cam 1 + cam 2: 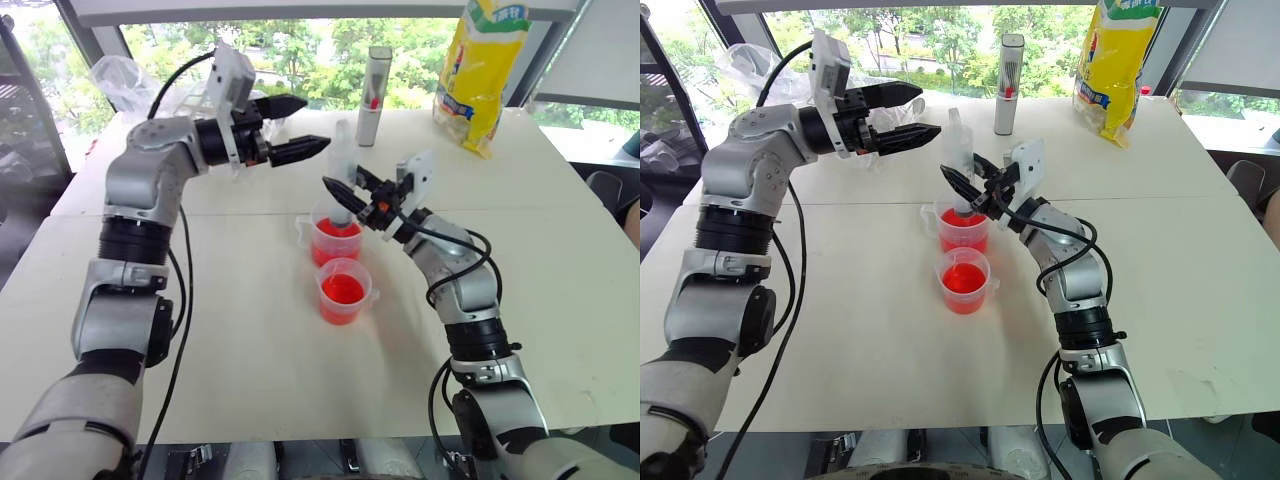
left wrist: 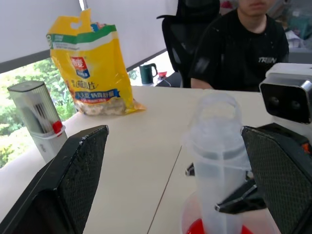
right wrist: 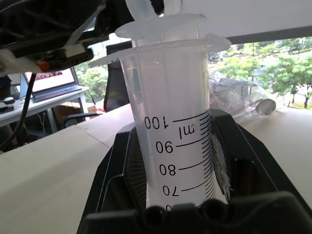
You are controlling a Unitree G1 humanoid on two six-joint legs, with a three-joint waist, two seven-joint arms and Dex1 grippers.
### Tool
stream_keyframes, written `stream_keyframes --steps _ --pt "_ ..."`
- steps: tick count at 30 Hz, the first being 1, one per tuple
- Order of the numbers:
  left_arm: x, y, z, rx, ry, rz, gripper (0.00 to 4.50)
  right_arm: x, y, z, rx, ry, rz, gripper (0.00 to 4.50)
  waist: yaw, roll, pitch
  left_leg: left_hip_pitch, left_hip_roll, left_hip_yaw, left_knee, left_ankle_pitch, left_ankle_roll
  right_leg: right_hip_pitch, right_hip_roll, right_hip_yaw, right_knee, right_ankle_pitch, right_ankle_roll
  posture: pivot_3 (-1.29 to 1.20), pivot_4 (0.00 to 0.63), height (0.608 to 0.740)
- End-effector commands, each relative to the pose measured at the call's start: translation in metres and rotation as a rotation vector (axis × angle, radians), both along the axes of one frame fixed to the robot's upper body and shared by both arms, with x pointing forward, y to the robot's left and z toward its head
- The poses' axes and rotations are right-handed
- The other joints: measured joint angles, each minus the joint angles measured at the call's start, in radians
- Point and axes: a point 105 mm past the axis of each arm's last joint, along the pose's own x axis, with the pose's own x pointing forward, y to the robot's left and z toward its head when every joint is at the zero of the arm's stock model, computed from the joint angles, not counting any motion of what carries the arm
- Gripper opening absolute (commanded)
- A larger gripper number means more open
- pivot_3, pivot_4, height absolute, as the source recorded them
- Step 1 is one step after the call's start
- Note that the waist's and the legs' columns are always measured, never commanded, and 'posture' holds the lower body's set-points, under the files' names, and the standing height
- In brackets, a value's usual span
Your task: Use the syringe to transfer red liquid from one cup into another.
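Near cup (image 1: 344,290) holds red liquid (image 1: 342,288); right fingers (image 1: 345,192) clamp syringe (image 1: 342,172) upright over far cup (image 1: 335,238); left fingers (image 1: 296,126) apart, beside syringe top.

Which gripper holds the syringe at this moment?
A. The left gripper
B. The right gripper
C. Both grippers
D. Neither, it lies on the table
B: the right gripper is shut on the syringe over the far cup, while the left gripper is open beside the plunger.
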Motion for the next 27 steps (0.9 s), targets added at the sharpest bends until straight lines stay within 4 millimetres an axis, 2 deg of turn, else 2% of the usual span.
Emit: stream_keyframes --steps 1,14,19,22,27 --pt "0.001 -0.003 0.015 0.014 -0.079 0.004 4.50 -0.005 0.003 0.011 0.011 -0.058 0.009 1.44 0.000 0.000 0.000 0.000 0.000 0.000 0.000 0.000 0.000 0.000 0.000 0.000 0.000 0.000 0.000 0.00 0.150 0.740" --pt "0.009 -0.014 0.007 0.043 -0.085 -0.002 4.50 -0.007 0.006 0.008 -0.004 -0.058 0.020 1.44 0.000 0.000 0.000 0.000 0.000 0.000 0.000 0.000 0.000 0.000 0.000 0.000 0.000 0.000 0.000 0.00 0.150 0.740" --pt "0.006 -0.019 0.004 0.042 -0.065 -0.037 4.50 -0.008 0.007 0.008 -0.009 -0.061 0.023 1.44 0.001 0.000 0.000 0.000 0.000 0.000 0.000 0.000 0.000 0.000 0.000 0.000 0.000 0.000 0.000 0.00 0.150 0.740" --pt "0.005 -0.024 0.003 0.040 -0.058 -0.056 3.61 -0.009 0.007 0.008 -0.012 -0.063 0.026 1.44 0.001 0.000 0.000 0.000 0.000 0.000 0.000 0.000 0.000 0.000 0.000 0.000 0.000 0.000 0.000 0.00 0.150 0.740" --pt "-0.001 -0.031 0.001 0.029 -0.039 -0.110 1.17 -0.011 0.009 0.009 -0.017 -0.064 0.037 1.44 0.001 0.000 0.000 0.000 0.000 0.000 0.000 0.000 0.000 0.000 0.000 0.000 0.000 0.000 0.000 0.00 0.150 0.740"
